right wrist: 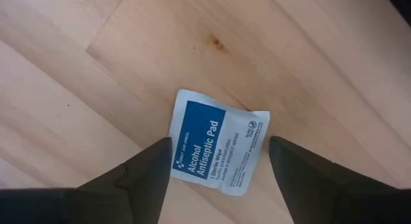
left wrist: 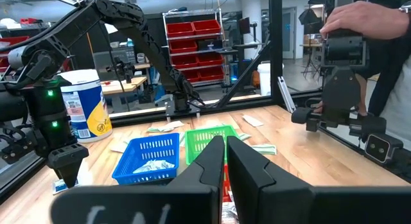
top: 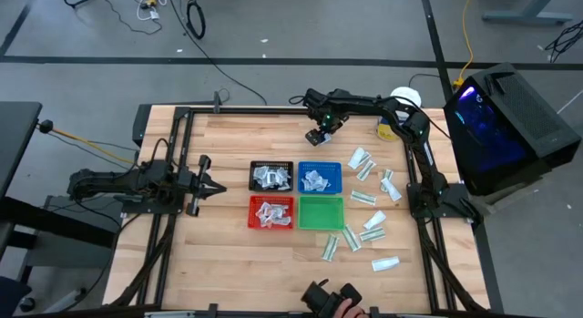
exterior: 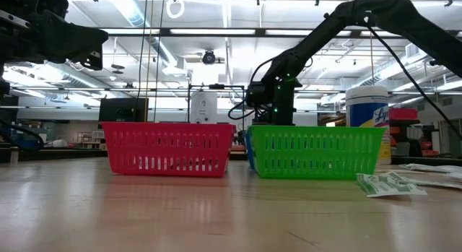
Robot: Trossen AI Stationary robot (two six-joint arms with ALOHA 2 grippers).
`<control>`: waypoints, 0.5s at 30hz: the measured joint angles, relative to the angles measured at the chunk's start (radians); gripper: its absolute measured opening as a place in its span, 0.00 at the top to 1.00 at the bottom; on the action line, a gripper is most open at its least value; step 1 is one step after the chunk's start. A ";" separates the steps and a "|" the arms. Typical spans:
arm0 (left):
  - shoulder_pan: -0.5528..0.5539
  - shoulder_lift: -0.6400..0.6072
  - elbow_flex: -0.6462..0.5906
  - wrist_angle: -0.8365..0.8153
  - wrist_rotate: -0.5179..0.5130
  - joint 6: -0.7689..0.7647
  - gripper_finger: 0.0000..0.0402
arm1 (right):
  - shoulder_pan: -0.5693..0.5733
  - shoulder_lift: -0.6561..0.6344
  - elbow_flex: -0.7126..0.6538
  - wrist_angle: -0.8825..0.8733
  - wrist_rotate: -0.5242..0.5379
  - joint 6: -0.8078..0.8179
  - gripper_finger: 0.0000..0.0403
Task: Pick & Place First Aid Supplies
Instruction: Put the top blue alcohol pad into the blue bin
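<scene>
A squarish white alcohol pad packet (right wrist: 218, 142) with a blue panel is lying flat on bare wood at twelve o'clock; white-and-green packets (top: 364, 201) are lying scattered at three to five o'clock.

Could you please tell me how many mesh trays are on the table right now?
4, in a square block mid-table: black tray at the far left, blue tray at the far right, red tray at the near left, green tray at the near right. None appears hidden.
</scene>
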 joint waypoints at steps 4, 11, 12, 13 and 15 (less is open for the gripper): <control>0.000 0.000 0.000 0.000 0.000 0.000 0.94 | 0.002 0.000 0.000 0.000 0.000 0.002 0.34; 0.000 0.000 0.000 0.000 0.000 0.000 0.94 | 0.001 0.001 0.000 0.000 0.003 0.002 0.42; 0.000 0.000 0.000 0.000 0.000 0.000 0.94 | 0.001 0.001 0.000 0.000 0.004 0.002 0.44; 0.000 0.000 0.000 0.000 0.000 0.000 0.94 | 0.001 0.001 0.000 -0.001 0.005 0.002 0.46; 0.000 0.000 0.000 0.000 0.000 0.000 0.94 | 0.001 0.001 0.000 -0.001 0.005 0.002 0.50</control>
